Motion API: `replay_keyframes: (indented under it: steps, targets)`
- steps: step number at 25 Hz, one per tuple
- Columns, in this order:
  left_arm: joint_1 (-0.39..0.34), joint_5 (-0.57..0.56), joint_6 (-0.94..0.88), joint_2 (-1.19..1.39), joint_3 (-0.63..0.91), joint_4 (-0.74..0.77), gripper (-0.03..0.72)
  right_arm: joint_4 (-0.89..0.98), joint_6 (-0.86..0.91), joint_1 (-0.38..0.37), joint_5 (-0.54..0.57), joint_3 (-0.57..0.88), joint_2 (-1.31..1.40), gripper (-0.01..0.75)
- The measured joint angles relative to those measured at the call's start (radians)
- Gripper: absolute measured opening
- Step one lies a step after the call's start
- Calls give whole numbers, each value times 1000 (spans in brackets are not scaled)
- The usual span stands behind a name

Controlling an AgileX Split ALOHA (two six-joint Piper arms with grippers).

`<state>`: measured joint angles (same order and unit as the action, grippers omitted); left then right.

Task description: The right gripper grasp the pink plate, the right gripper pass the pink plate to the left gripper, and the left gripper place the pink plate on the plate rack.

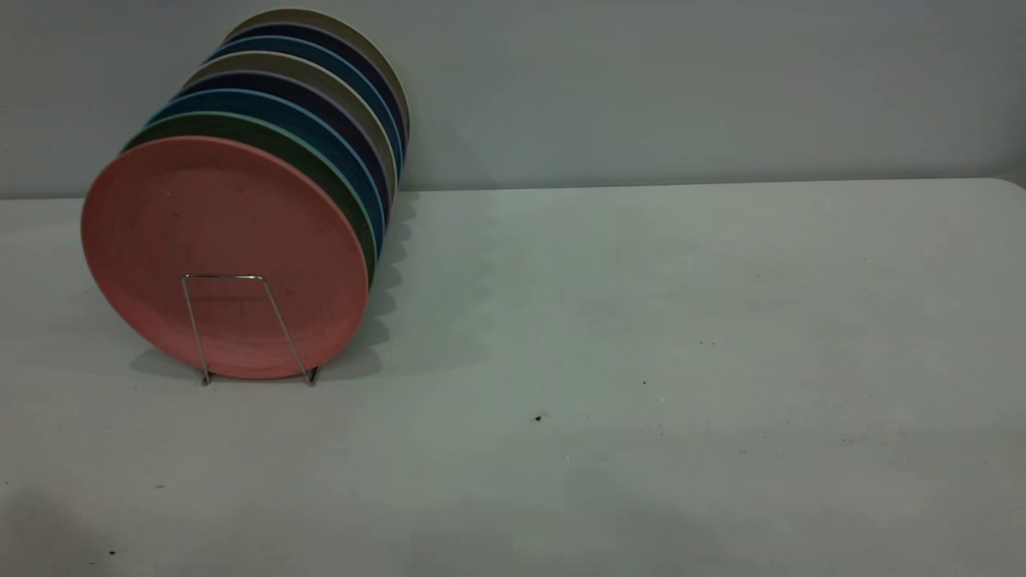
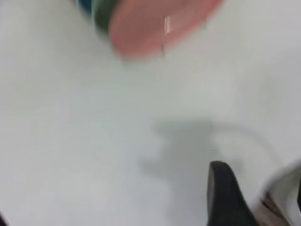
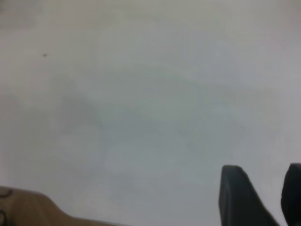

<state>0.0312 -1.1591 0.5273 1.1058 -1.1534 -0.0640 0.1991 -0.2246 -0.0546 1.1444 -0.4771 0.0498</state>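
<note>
The pink plate [image 1: 224, 252] already stands upright at the front of the plate rack [image 1: 248, 328], so nothing seems left, while the right gripper [image 3: 263, 197] hovers empty, fingers apart, and the left gripper is partly open.

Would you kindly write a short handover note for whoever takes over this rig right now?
Left claw: over bare table, holding nothing.
Right claw: over bare table, fingers apart, empty.
Pink plate: standing upright in the plate rack, frontmost in a row of plates.
Done: grasp, handover and placement appear complete.
Left: nothing evident beyond parking the arms.
</note>
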Motion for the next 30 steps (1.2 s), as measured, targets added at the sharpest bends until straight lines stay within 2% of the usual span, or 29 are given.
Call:
replay_keyframes:
  steps: [4,10,12,22,25,30]
  targets:
    - [0,-8,-131,-45,0,87,404,-1,0,54,0,0,-15,239]
    - [0,-8,-235,-105,34,80,404,-1,1,139,0,0,-67,239]
    - [0,-8,-252,-140,93,77,404,0,1,144,0,0,-67,239]
    - [0,22,-354,-468,601,52,406,0,6,144,0,0,-68,239]
    - [0,35,-420,-581,664,46,423,0,18,144,0,0,-68,239]
    - [0,48,-463,-731,667,47,445,0,28,144,0,0,-68,239]
